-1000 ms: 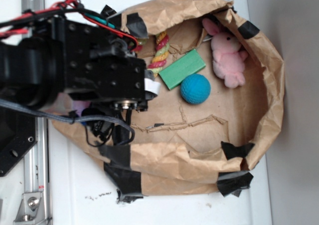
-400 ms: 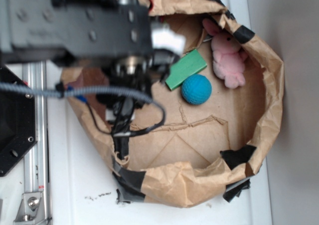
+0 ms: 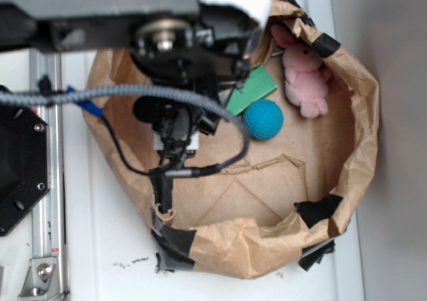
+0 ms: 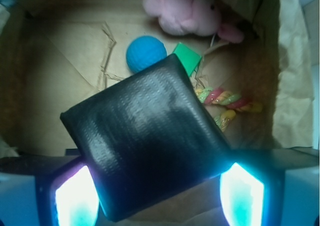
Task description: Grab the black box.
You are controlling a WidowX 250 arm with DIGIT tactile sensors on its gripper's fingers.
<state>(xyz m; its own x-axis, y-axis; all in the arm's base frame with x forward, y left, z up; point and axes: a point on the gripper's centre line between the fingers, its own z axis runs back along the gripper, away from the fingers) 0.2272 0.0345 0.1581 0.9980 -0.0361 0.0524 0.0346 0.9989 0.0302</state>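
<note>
Paper bag (image 3: 360, 114): your landmark, its open top facing the exterior camera.
Arm (image 3: 120, 7): over the bag's upper left, hiding that corner.
Black box (image 4: 145, 141): you've got it, tilted, filling the wrist view between the fingers (image 4: 75, 196), above the bag floor.
Fingers: closed on the box's two sides.
Progress: grab looks done; all you've left is holding firm.
Blue ball (image 3: 262, 119): mid-bag, untouched.

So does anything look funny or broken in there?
Yes. The black box sits crooked between the jaws, turned cornerwise rather than square. The brown paper liner is crumpled, with a torn, ragged seam across its floor and black tape patches holding its rim. Nothing is spilled.
</note>
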